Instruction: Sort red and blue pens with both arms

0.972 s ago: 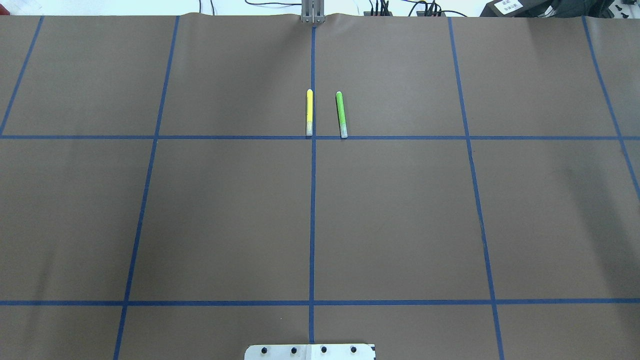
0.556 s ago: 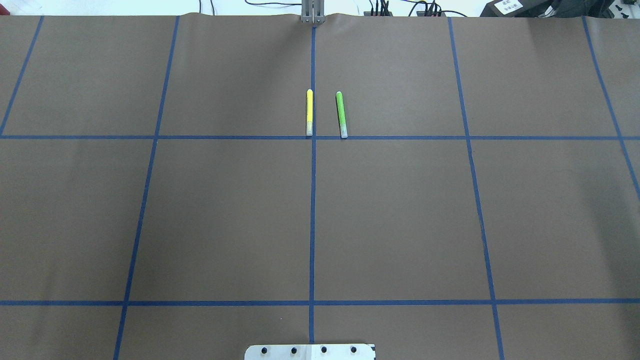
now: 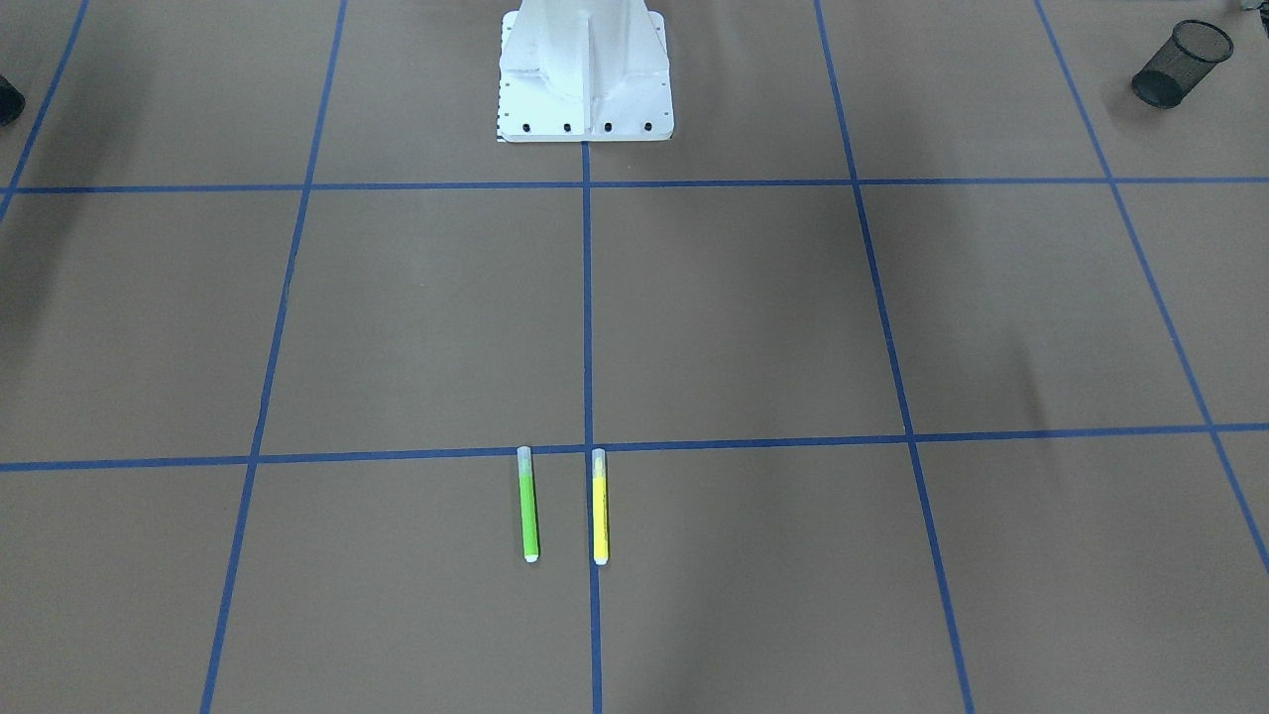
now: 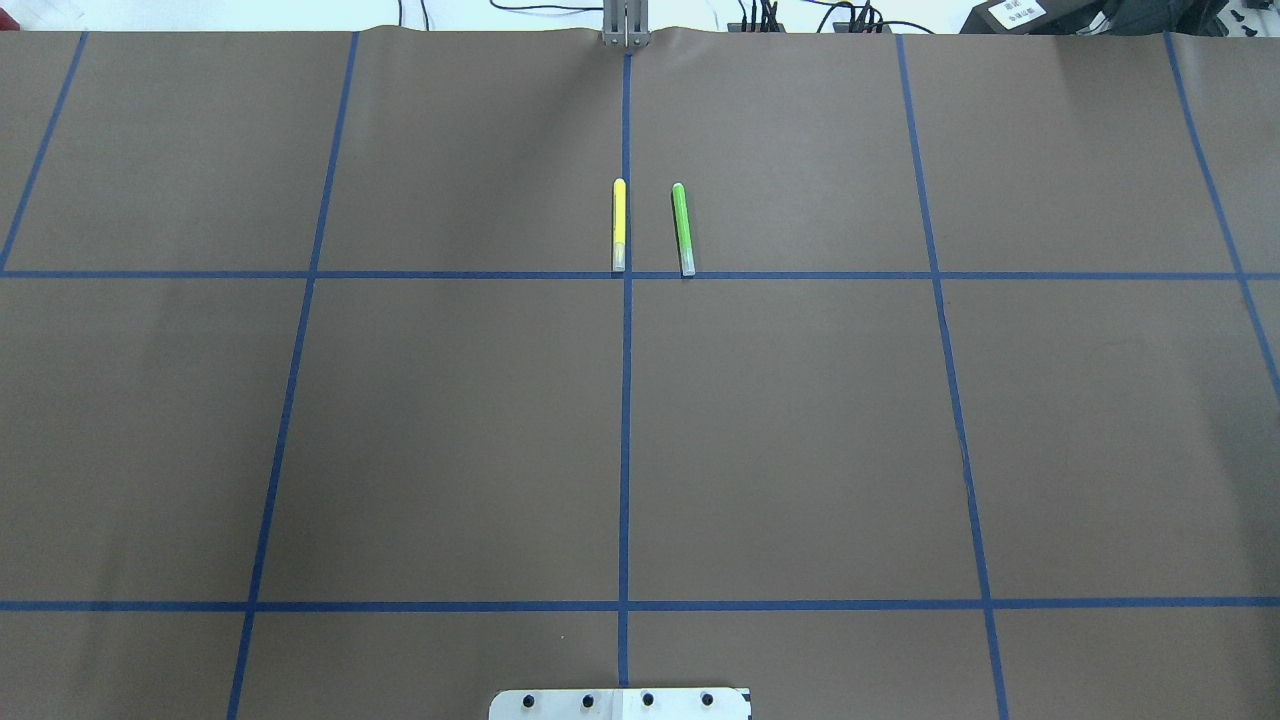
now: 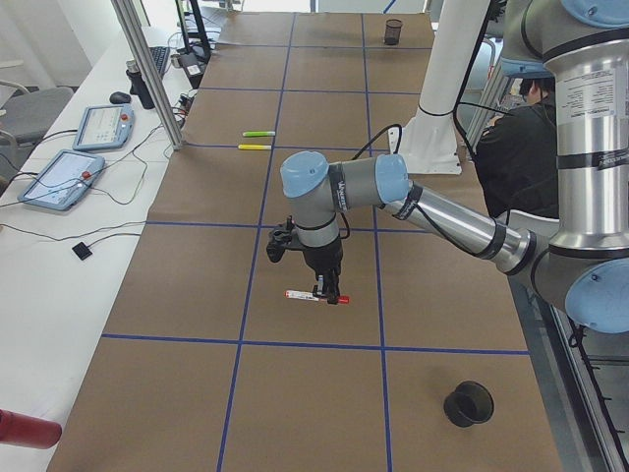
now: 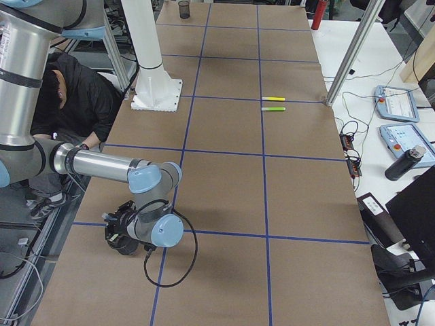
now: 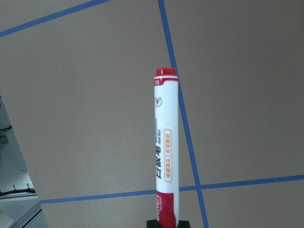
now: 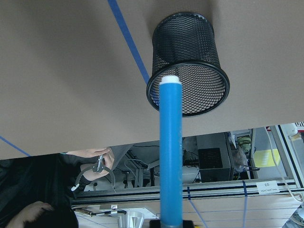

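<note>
The red pen (image 7: 166, 152), white-barrelled with a red cap, sticks out of my left gripper (image 7: 166, 222), which is shut on its red end. In the left side view this gripper (image 5: 327, 292) holds the red pen (image 5: 303, 294) level, well above the table. My right gripper (image 8: 171, 221) is shut on the blue pen (image 8: 170, 152), whose white tip points at the mouth of a black mesh cup (image 8: 187, 66). In the right side view the right gripper (image 6: 122, 233) hangs over that cup (image 6: 126, 244) near the table's edge. Neither gripper shows in the overhead or front views.
A green marker (image 4: 682, 228) and a yellow marker (image 4: 619, 225) lie side by side at the far middle. Another mesh cup (image 5: 468, 403) stands on the left arm's side, also seen in the front view (image 3: 1182, 64). A person (image 5: 516, 147) sits behind the white robot base (image 3: 585, 69).
</note>
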`<control>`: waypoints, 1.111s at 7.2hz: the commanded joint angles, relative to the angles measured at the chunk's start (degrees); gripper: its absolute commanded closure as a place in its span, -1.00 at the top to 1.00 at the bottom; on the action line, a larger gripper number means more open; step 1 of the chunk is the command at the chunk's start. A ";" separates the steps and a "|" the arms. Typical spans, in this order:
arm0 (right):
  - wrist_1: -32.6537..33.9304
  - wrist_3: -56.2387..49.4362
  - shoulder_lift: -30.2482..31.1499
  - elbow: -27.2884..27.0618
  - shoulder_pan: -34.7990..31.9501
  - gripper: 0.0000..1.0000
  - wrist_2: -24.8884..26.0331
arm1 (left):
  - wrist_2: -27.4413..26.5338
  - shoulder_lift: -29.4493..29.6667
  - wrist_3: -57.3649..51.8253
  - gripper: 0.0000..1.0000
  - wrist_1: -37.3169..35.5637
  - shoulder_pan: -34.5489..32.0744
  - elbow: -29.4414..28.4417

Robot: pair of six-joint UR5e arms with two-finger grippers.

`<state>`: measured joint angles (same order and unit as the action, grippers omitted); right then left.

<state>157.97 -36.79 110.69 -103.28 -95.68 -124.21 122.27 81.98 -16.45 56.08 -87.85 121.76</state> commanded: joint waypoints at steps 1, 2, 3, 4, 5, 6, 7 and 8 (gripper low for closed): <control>-0.12 -0.30 1.11 2.72 -0.21 -1.00 -2.43 | 0.07 0.20 0.02 -1.00 -0.01 0.05 0.06; -0.12 -0.38 1.11 4.56 -0.12 -1.00 -3.31 | 0.07 0.29 -0.07 -1.00 -0.01 -0.04 0.14; -0.20 -0.39 1.02 5.88 -0.12 -1.00 -4.71 | -0.02 0.20 0.02 -1.00 -0.01 -0.04 0.67; -0.21 -0.30 1.11 6.68 -0.12 -1.00 -4.81 | -0.02 0.03 -0.07 -1.00 -0.01 -0.04 0.85; -0.21 -0.30 1.11 7.56 -0.12 -1.00 -4.81 | -0.02 0.11 -0.07 -1.00 -0.01 -0.04 0.93; -0.12 -0.21 1.02 8.00 -0.12 -1.00 -5.24 | -0.02 0.03 0.02 -1.00 -0.09 -0.04 1.20; -0.20 -0.12 0.93 9.31 -0.12 -1.00 -6.38 | -0.02 0.03 0.02 -1.00 -0.09 -0.13 1.37; -0.21 0.14 0.93 9.58 -0.12 -0.64 -6.74 | -0.02 0.03 0.02 -1.00 -0.18 -0.22 1.29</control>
<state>157.79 -36.89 111.67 -94.42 -95.80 -130.26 122.26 82.02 -16.44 55.97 -87.98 123.02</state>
